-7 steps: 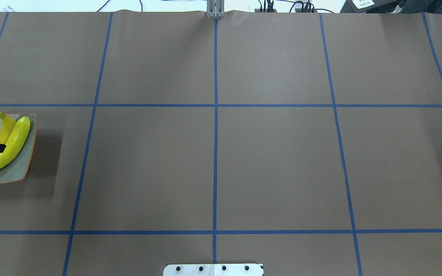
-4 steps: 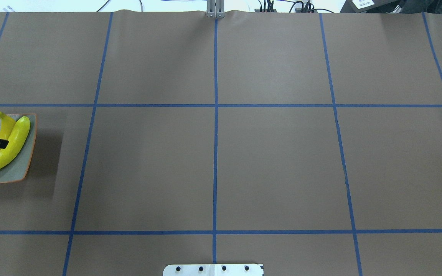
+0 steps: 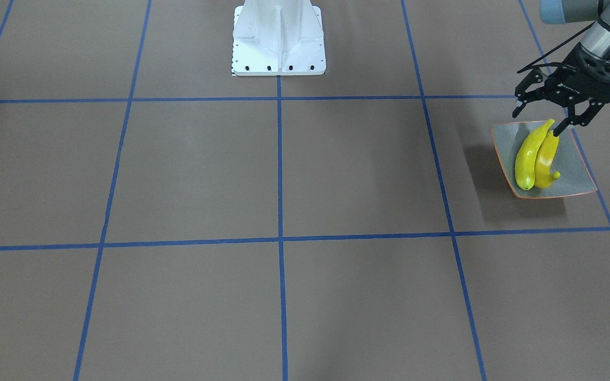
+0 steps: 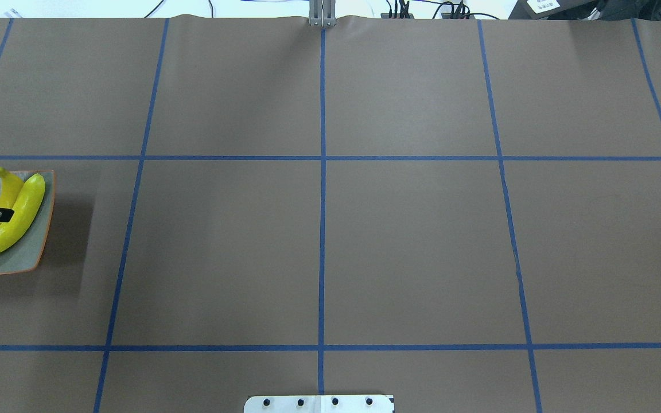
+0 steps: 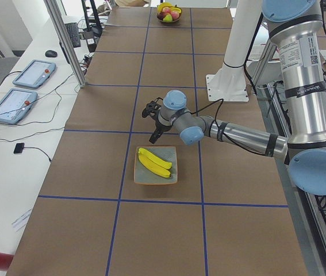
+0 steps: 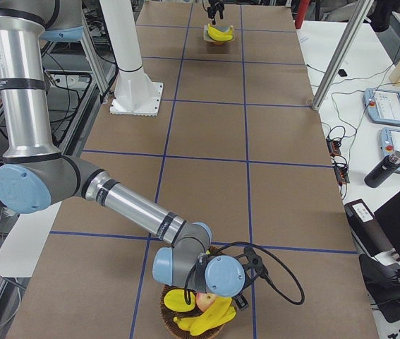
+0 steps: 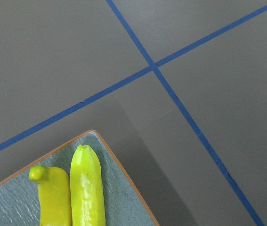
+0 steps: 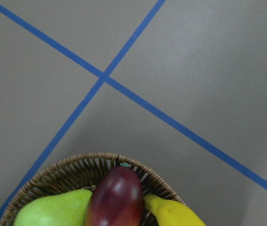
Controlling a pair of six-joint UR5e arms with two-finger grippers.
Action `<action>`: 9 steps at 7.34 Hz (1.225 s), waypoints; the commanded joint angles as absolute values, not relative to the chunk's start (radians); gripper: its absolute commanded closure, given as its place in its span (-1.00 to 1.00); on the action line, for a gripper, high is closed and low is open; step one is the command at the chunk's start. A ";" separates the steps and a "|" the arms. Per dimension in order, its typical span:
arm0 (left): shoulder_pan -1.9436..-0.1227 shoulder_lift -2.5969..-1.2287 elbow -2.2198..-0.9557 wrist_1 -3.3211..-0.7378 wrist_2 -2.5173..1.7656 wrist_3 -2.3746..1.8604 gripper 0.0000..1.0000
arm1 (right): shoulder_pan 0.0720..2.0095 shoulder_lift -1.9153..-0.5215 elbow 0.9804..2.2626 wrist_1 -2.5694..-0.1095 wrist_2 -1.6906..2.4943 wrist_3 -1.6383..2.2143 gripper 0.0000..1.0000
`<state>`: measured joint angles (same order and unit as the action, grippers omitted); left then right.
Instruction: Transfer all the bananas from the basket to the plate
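A table [image 4: 411, 241] covered in brown paper is marked into large squares by blue tape [image 4: 322, 229]. The robot's white base [image 3: 278, 37] stands at the middle of one long side.

At the left end of the table sits a small square grey-green plate [image 3: 575, 169] with an orange-brown rim. Two yellow bananas [image 3: 526, 156] lie on it side by side, touching and curving the same way. The left wrist view shows their ends near one corner of the plate: one is blunt and greenish, the other has a knobbed stem.

The left claw [image 3: 538, 121] hangs over the plate's edge on the robot's side. Its fingers [image 3: 564, 125] are spread wide and hold nothing. One fingertip is above the near end of the bananas, and contact cannot be made out.

At the far right end of the table stands a round wicker basket [image 8: 76, 165]. It holds a green pear [image 8: 53, 211] and a dark red fruit [image 8: 117, 197] against it. A yellow banana [image 8: 173, 214] lies on the red fruit's other side. The right-end camera also shows a peach-coloured fruit [image 6: 205, 302] among yellow peel. How many bananas the basket holds cannot be told.

The right claw [image 6: 231, 293] is low over the basket, right at the fruit. Its fingertips are hidden, but it is wide open
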<state>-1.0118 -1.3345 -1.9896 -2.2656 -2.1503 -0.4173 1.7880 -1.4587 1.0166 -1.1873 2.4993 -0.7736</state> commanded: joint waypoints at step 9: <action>-1.012 -1.335 -1.990 -2.267 -2.149 -0.416 -1.00 | 1.819 -1.367 0.735 -1.233 2.536 -0.925 -0.18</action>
